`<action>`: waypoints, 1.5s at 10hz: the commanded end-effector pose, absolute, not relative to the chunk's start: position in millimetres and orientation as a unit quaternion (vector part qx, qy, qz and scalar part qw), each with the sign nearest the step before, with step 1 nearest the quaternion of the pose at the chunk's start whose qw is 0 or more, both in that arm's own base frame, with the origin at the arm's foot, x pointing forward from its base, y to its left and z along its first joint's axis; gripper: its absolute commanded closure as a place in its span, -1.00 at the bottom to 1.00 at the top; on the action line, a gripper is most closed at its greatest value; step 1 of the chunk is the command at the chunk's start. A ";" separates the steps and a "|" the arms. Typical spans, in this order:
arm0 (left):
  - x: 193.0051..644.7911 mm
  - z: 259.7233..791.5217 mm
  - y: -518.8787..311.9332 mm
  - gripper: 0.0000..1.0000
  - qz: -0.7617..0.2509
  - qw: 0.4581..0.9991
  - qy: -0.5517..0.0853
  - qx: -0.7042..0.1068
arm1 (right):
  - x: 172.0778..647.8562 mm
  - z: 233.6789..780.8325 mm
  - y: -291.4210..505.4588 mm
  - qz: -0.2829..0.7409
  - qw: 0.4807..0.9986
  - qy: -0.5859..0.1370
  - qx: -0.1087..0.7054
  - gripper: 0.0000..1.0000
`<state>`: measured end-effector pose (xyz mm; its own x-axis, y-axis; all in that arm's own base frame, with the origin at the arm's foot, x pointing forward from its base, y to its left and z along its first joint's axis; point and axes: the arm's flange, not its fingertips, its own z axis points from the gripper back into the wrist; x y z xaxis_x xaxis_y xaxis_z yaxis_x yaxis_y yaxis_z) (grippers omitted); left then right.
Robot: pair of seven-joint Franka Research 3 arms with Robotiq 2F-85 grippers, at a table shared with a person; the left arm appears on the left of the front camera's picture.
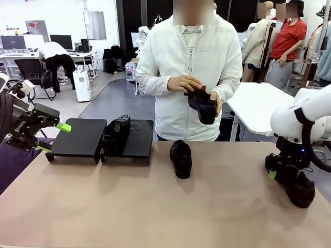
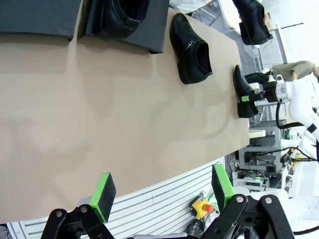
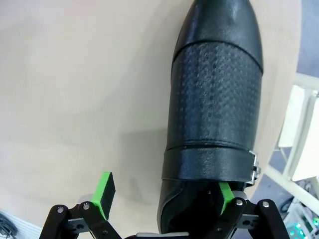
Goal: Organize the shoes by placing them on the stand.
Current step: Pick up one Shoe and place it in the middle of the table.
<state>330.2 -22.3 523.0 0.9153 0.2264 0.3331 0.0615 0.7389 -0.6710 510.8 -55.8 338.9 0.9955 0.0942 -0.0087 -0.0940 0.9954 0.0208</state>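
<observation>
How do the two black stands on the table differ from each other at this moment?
The left stand has a bare top; the right stand carries one black shoe on its left part. The left stand is nearer to the open left claw than the right stand. Both are low, matte black and flat-topped, set side by side.

I log this as an open-plan lab office: desks with monitors (image 1: pixel 61 40), a swivel chair (image 1: pixel 25 70), a white worktable (image 1: pixel 258 106).
</observation>
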 end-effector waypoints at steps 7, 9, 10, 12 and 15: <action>326.9 521.1 -20.1 -1.00 0.047 0.912 -0.197 -0.357 | 516.1 340.0 -57.1 0.050 0.998 0.041 0.021 1.00; 326.9 521.1 -20.1 -1.00 0.047 0.912 -0.197 -0.357 | 515.1 341.5 -59.0 0.046 0.999 0.022 0.009 1.00; 326.9 521.1 -20.1 -1.00 0.047 0.912 -0.197 -0.357 | 514.2 344.9 -59.0 0.045 0.999 0.010 0.012 1.00; 326.9 521.1 -20.1 -1.00 0.047 0.912 -0.197 -0.357 | 511.1 359.1 -66.0 0.037 0.999 0.007 0.016 1.00; 326.9 521.1 -20.1 -1.00 0.047 0.912 -0.197 -0.357 | 464.2 450.0 -89.7 0.009 0.996 -0.037 0.083 1.00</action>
<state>330.2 -22.2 522.9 0.9154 0.2264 0.3328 0.0613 0.7388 -0.6711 495.5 -80.6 406.5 0.9993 0.0279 0.0259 -0.0301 0.9958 0.0865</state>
